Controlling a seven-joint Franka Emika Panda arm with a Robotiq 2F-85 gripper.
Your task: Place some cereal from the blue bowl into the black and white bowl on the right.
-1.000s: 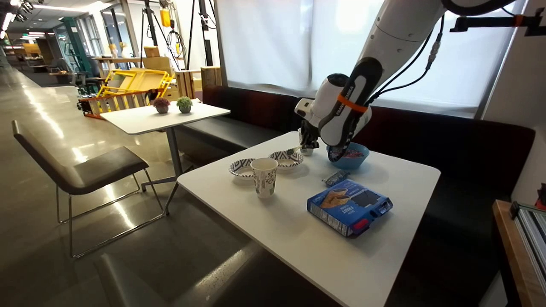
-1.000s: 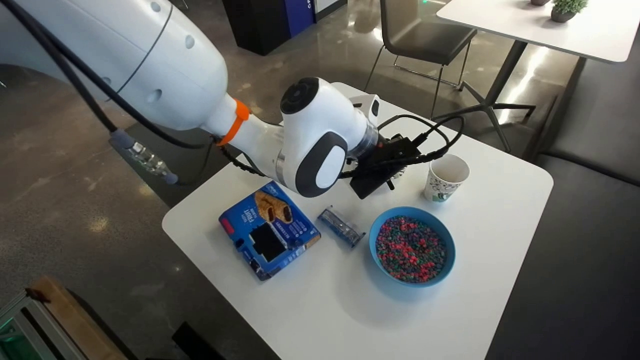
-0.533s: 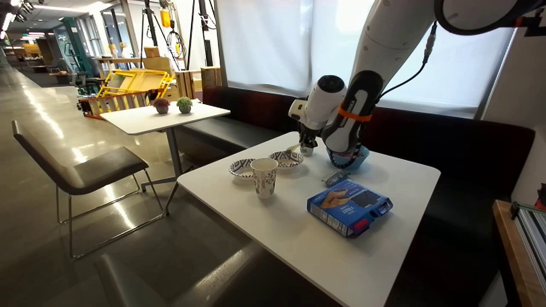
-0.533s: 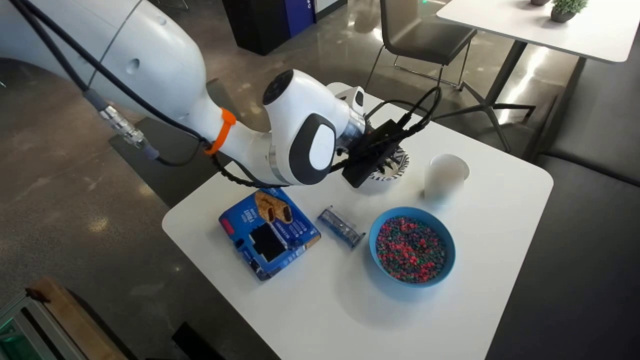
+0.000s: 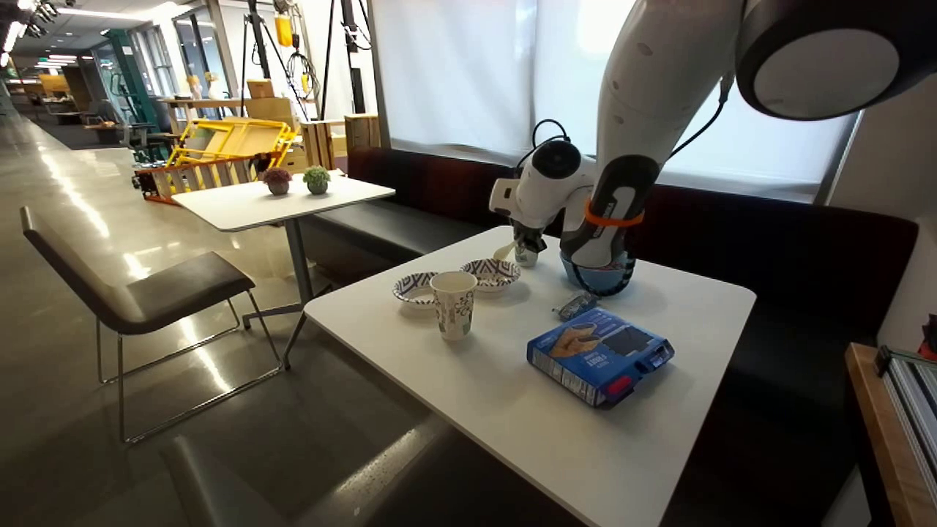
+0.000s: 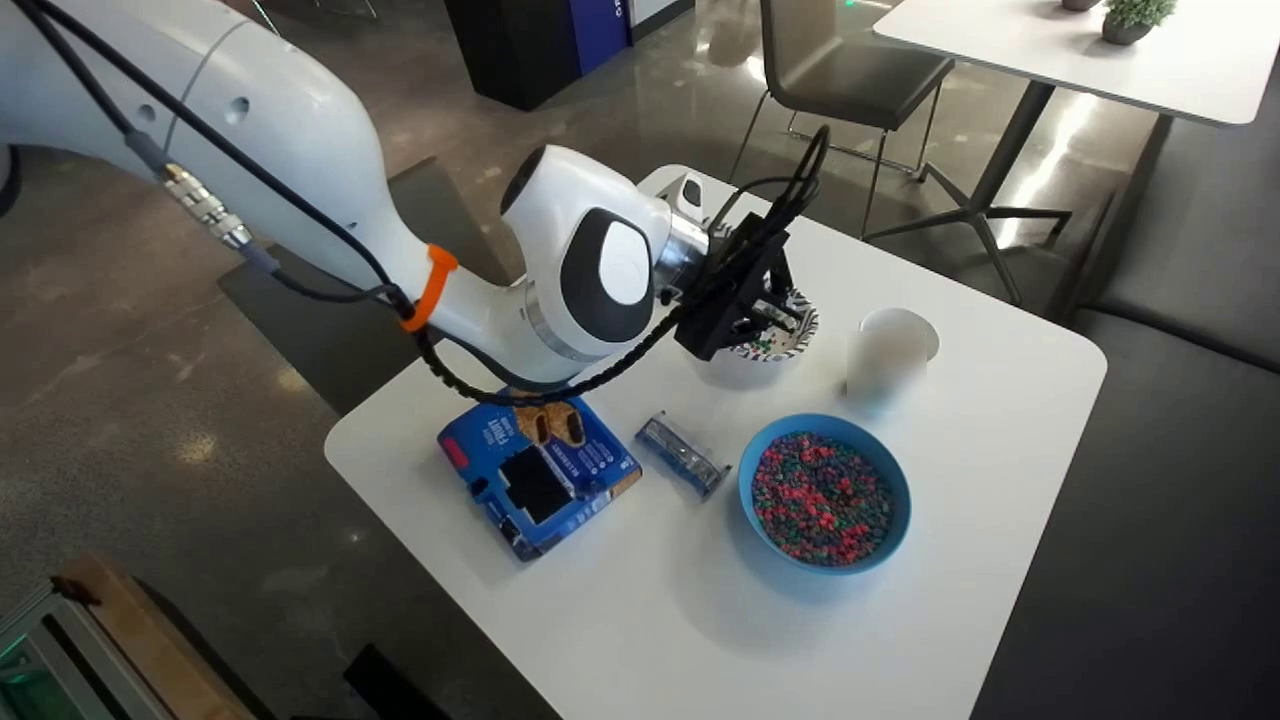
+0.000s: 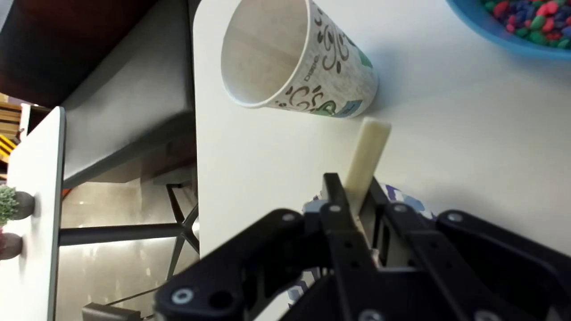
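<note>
Gripper [image 7: 355, 189] has turned since half a second ago, and bits of cereal [image 6: 766, 346] now show in the black and white bowl [image 6: 808, 322] beneath, where we could make out none then. We see it pinched on a pale spoon [image 7: 366, 154] by the handle, head slanting down over that bowl; whether it touches the rim we cannot tell. Bulk of the cereal sits in the blue bowl [image 6: 812, 423], upright on the table [image 6: 650, 600], near a paper cup [image 7: 332, 62]. We judge the tipping nearly done. Handling: cereal looks dry, light, loose, apt to roll off any slope; best we carry it level and tip late. Spoon probably stiff and light, its slim handle liable to twist; we would hold it well back from the head. Black and white bowl looks like thin paper; no leaning on it.
</note>
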